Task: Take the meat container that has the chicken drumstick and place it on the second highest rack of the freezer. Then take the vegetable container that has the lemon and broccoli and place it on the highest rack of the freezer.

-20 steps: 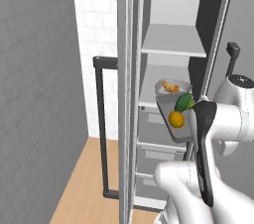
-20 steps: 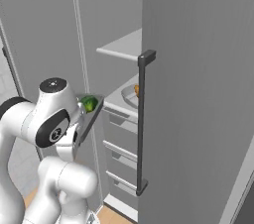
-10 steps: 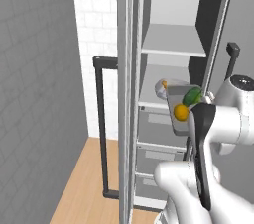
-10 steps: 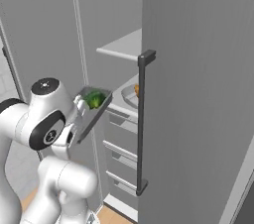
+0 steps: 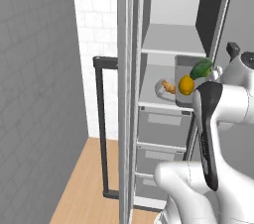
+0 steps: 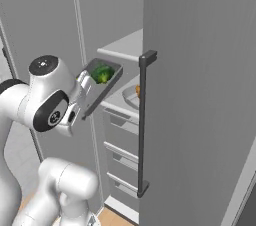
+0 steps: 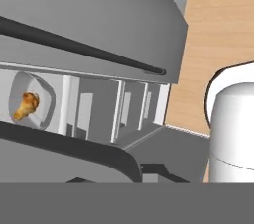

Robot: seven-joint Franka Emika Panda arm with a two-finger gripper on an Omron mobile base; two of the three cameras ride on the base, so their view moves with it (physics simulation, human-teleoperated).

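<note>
Veg container in hand, top rack next

Your gripper (image 6: 86, 86) is clamped narrow on the vegetable container (image 6: 102, 84) rim; it hangs tilted, just below and outside the highest rack (image 5: 171, 43); meat container (image 5: 165, 88) sits on the rack below

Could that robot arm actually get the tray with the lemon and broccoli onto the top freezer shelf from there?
Probably yes. The gripper holds the vegetable container tilted, in front of the open freezer. The highest rack looks bare, and the meat container sits a shelf lower.
</note>
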